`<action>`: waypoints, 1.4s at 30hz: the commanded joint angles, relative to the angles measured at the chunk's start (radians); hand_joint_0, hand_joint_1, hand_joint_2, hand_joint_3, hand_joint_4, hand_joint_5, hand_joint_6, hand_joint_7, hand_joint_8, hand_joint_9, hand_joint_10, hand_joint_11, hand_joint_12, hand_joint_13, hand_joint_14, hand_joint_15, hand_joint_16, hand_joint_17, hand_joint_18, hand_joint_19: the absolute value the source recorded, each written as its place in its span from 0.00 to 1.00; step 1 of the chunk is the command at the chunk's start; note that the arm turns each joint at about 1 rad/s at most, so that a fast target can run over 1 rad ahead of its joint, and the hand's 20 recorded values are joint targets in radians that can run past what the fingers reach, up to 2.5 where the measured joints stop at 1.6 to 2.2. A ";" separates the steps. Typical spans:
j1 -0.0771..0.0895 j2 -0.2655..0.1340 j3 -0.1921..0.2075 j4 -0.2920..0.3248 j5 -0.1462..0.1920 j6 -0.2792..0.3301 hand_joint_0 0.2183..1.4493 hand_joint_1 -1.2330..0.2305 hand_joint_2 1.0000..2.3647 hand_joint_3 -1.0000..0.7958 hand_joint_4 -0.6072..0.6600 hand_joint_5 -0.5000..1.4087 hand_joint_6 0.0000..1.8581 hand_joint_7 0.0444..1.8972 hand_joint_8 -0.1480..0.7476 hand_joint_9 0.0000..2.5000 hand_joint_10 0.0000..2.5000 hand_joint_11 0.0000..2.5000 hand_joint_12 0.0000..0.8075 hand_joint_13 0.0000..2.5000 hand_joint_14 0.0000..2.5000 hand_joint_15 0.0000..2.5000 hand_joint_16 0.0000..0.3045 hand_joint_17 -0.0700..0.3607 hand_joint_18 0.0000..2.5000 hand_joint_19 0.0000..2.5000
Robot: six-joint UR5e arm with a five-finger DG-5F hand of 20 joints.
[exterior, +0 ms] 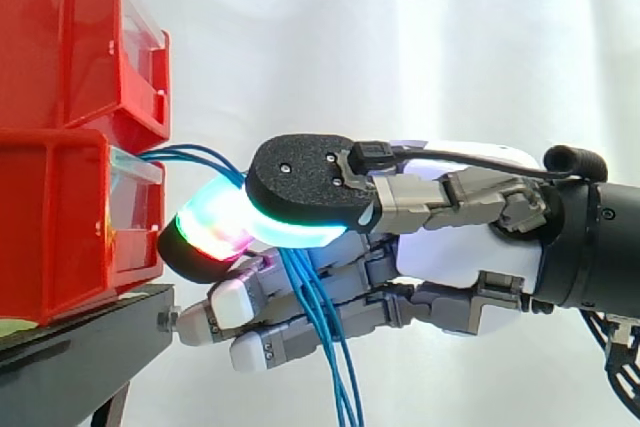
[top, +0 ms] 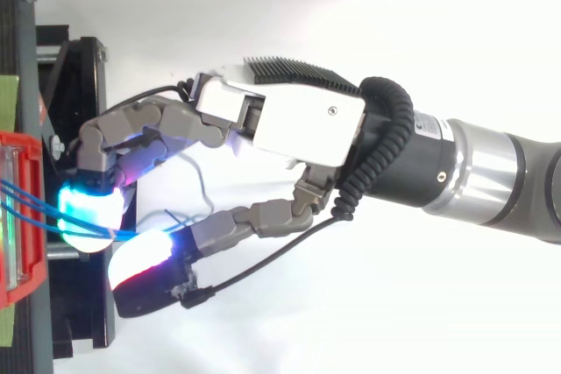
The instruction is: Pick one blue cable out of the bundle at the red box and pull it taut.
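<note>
We see two red bins [exterior: 60, 217] stacked at the edge of a black stand [exterior: 80, 347], with a white curtain [exterior: 400, 47] behind. Blue cables [exterior: 322, 332] come out at the lower bin's front and run just off the stand's edge. There the robot hand [exterior: 450, 247] pinches them between its glowing pads [exterior: 215, 222]. Beyond the pinch, they hang down.
</note>
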 commanded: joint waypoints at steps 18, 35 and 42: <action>0.004 0.001 0.000 -0.040 0.000 0.044 0.26 0.31 0.00 0.28 0.65 0.19 0.43 0.57 0.58 0.34 0.01 0.25 0.54 0.22 0.00 0.06 0.19 0.46 0.25 0.12; 0.006 0.001 0.006 -0.040 0.000 0.052 0.29 0.31 0.01 0.45 0.61 0.19 0.42 0.61 0.58 0.35 0.01 0.27 0.53 0.23 0.00 0.06 0.18 0.45 0.26 0.12; 0.010 0.001 0.012 -0.044 0.000 0.056 0.31 0.26 0.02 0.48 0.56 0.18 0.46 0.56 0.57 0.33 0.01 0.27 0.53 0.23 0.00 0.06 0.18 0.45 0.26 0.12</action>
